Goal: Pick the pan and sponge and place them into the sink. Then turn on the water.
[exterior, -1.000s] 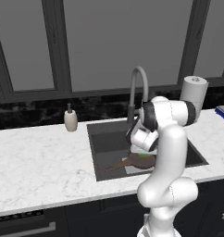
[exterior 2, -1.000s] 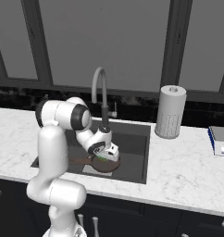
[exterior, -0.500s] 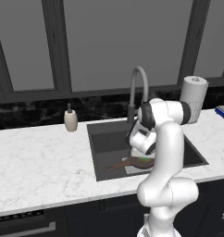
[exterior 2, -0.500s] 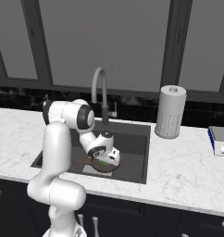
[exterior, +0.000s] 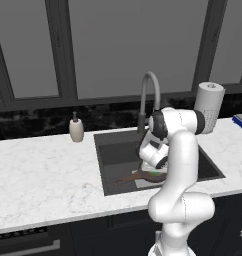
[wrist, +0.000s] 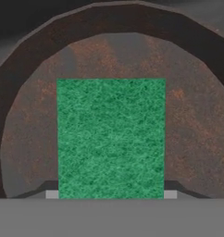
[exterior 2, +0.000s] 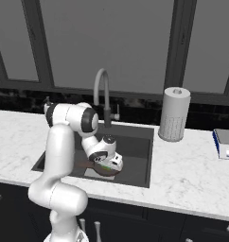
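Marble-white counter (exterior: 43, 180) runs on both sides of the sink (exterior: 113, 150), and my own arm rises in front of the basin and hides a good part of it in both base views. On the counter stand one soap bottle (exterior: 76, 130) to the left of the sink and one paper towel roll (exterior 2: 174, 114) to the right; one blue-edged thing (exterior 2: 225, 143) lies at the far right. One curved faucet (exterior 2: 102, 94) stands behind the basin. Inside the sink lies one pan (wrist: 188, 120), with its handle (exterior: 125, 178) pointing left. My gripper (exterior 2: 112, 163) is low over it. In the hand view one green sponge (wrist: 111, 139) lies in the middle of the pan. My jaws are on both sides of the sponge, but I cannot tell if they clamp it
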